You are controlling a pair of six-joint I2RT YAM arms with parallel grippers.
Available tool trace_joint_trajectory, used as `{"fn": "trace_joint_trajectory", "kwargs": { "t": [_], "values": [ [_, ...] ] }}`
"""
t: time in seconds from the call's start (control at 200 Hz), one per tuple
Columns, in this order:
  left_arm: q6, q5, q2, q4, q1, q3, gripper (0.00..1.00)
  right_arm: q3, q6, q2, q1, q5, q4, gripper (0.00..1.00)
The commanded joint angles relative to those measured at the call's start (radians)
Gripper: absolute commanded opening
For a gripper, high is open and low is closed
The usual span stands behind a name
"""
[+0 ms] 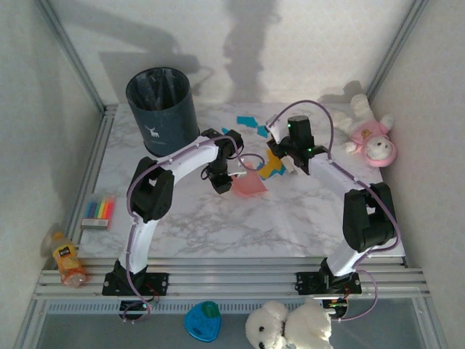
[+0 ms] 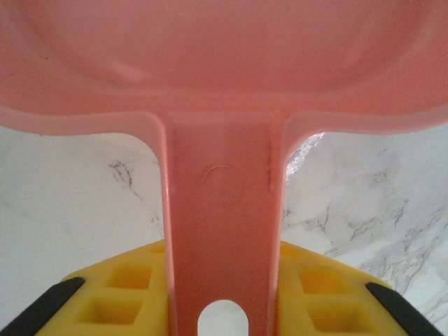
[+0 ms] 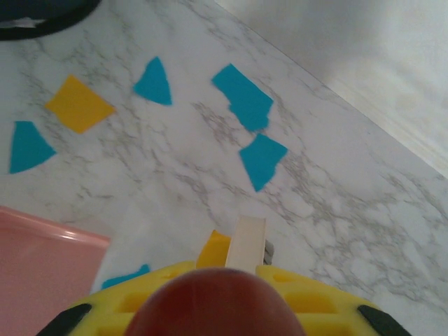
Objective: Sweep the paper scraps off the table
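Paper scraps, teal and orange, scattered on far half of tabletop, toward middle of far edge; a few right beside pink dustpan. My left gripper clamped on dustpan's handle, pan over middle of tabletop. My right gripper closed around brown rounded handle, just above scraps.

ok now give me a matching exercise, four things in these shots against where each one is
Things:
1. dustpan
2. bin
3. plush toy in pink
4. bottle

Places:
A. far left corner of the table
B. far right corner
C. in the left gripper
D. off the top, by the near left corner

Pairs: 1-C, 2-A, 3-B, 4-D
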Motion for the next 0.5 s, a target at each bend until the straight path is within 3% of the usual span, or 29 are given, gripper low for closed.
{"fn": "trace_joint_trajectory", "kwargs": {
  "t": [0.0, 0.496],
  "values": [
    [-0.015, -0.003, 0.025, -0.044, -0.005, 0.026, 0.13, -0.023, 0.012, -0.029, 0.03, -0.056, -0.039, 0.0],
    [-0.035, -0.004, 0.022, -0.04, -0.005, 0.024, 0.14, -0.05, 0.044, -0.122, 0.114, -0.103, -0.115, 0.0]
  ]
}}
